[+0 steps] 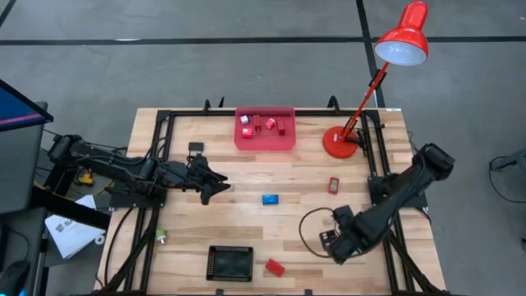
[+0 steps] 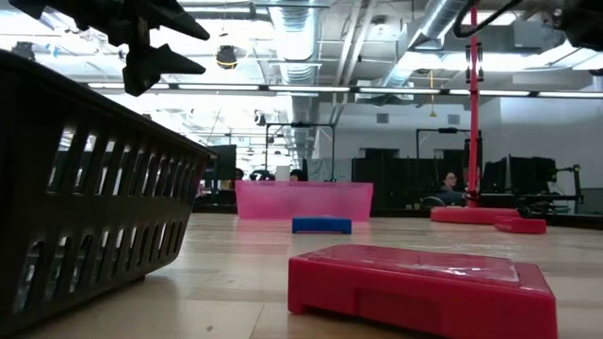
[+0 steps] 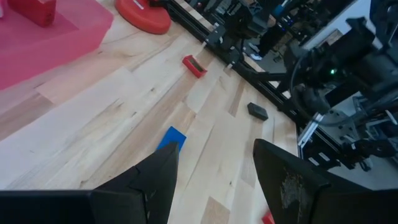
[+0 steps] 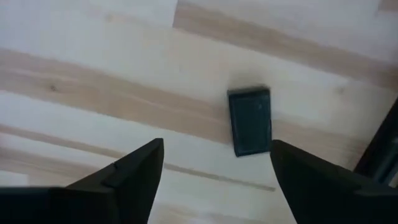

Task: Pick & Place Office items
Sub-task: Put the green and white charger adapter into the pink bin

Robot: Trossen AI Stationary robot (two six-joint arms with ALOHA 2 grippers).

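Note:
The office items lie loose on the wooden table: a blue block (image 1: pixel 269 198), a red block (image 1: pixel 274 266), a small red piece (image 1: pixel 334 184), a black rectangle (image 1: pixel 196 148) and a tiny white-green bit (image 1: pixel 161 237). Several red pieces (image 1: pixel 261 125) sit in a pink tray (image 1: pixel 288 140). My left gripper (image 1: pixel 222 182) hovers open left of the blue block (image 3: pixel 171 138), well above the table (image 2: pixel 155 42). My right gripper (image 4: pixel 214 155) is open and points down at another black rectangle (image 4: pixel 250 121), which lies flat on the wood just beyond the fingertips. Neither gripper holds anything.
A red desk lamp (image 1: pixel 341 141) stands at the far right, its head reaching past the table edge. A black tray (image 1: pixel 229 263) sits at the near edge beside the red block (image 2: pixel 415 282). Black frame rails (image 1: pixel 156 156) run along the table's sides. A cable (image 1: pixel 308 226) loops by the right gripper.

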